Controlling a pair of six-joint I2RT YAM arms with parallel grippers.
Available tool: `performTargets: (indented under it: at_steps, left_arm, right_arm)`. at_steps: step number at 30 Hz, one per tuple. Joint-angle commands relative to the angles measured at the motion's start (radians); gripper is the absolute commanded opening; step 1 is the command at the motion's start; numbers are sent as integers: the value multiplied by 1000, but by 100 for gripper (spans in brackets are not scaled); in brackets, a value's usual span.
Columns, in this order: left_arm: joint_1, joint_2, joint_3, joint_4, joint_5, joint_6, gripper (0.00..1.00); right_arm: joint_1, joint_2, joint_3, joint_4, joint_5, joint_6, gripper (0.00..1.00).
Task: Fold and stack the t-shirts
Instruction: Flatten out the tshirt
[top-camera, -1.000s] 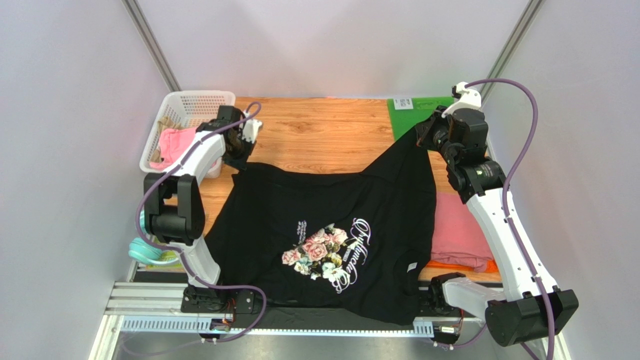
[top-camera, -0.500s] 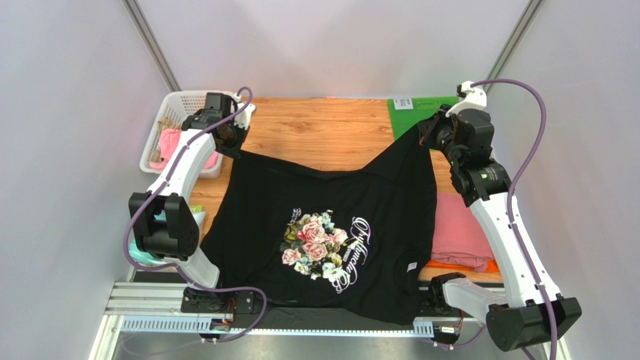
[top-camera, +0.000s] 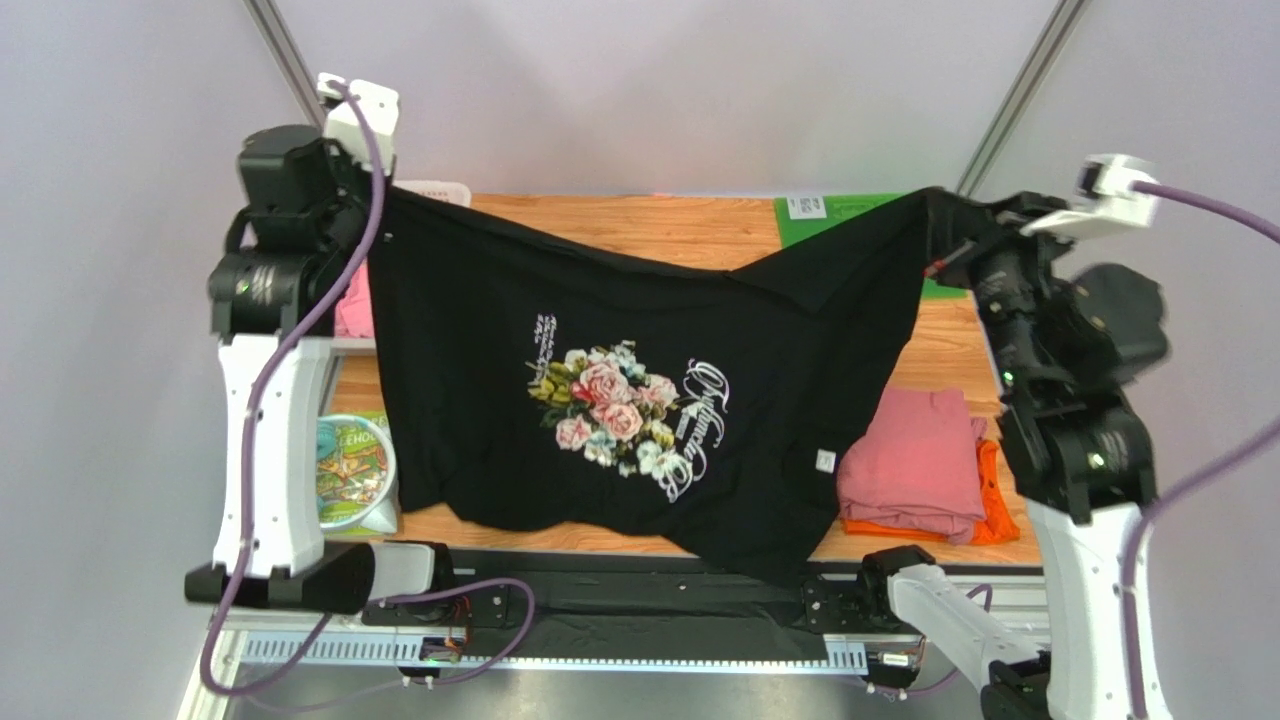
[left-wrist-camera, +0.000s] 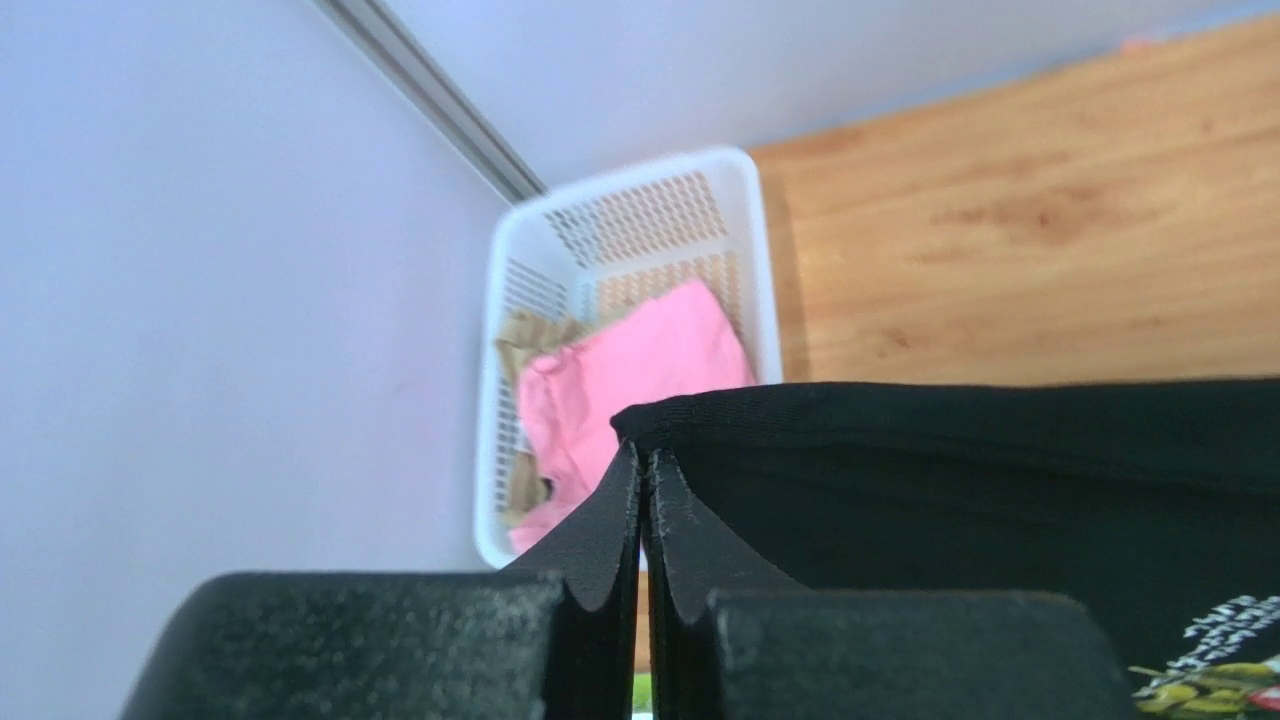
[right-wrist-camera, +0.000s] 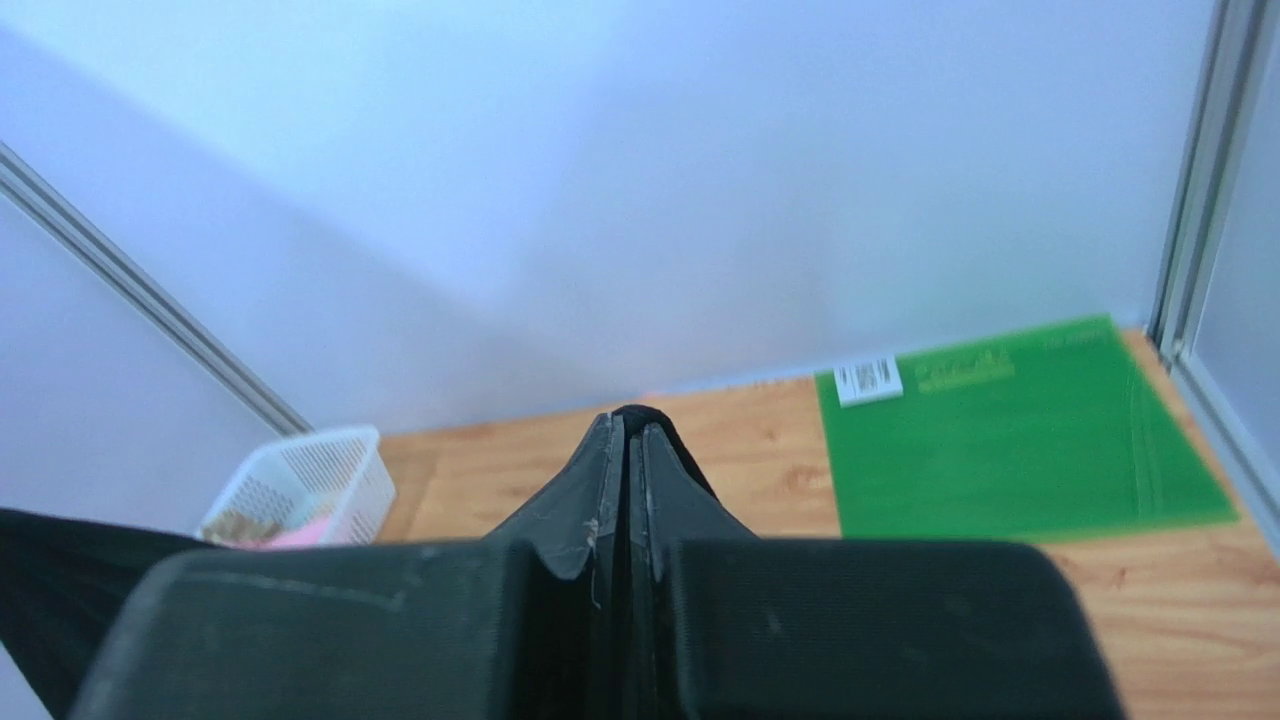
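The left gripper (left-wrist-camera: 643, 458) and right gripper (right-wrist-camera: 625, 428), jaws pinched tight on cloth, are holding the black shirt (top-camera: 646, 405) by its two far corners and spreading it above the table (top-camera: 661, 248), likely to flatten it for folding. The limp cloth is sagging between them. Near right, the folded pink shirt (top-camera: 909, 465) is resting on the orange shirt (top-camera: 995, 503).

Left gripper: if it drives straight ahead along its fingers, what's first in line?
Probably the back wall, beyond the left gripper pinching the black t-shirt; depth is unclear.
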Motion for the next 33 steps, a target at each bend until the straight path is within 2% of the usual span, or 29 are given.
performTargets:
  at_steps: [1,7,13,19,23,26,28,33]
  left_arm:
    - [5,-128,41,2,-74,43,0]
    - [5,-282,52,-40,-98,79,0]
    - [5,-402,130,-97,-92,104,0]
    - [5,-425,309,-165,-121,127,0]
    - [5,-443,317,-162,-125,136,0]
    - [5,-443,256,-162,-125,124,0]
    - [5,-460,142,-117,-118,118,0]
    - [5,-451,-81,25,-108,115,0]
  right_arm:
    - [-4,-69,146,-43,94,-33,0]
    - [-3,-151,269,-120,164,-36,0]
    - [-4,-190,433,-215,155,-31,0]
    - [-4,-191,569,-293,151,-62,0]
    - [-3,-191,583,-307,154,-80,0]
    - [-3,-168,570,-312,155,-86,0]
    - [-3,-142,548,-310,172,-100,0]
    - [5,74,539,-292,204,-149,0]
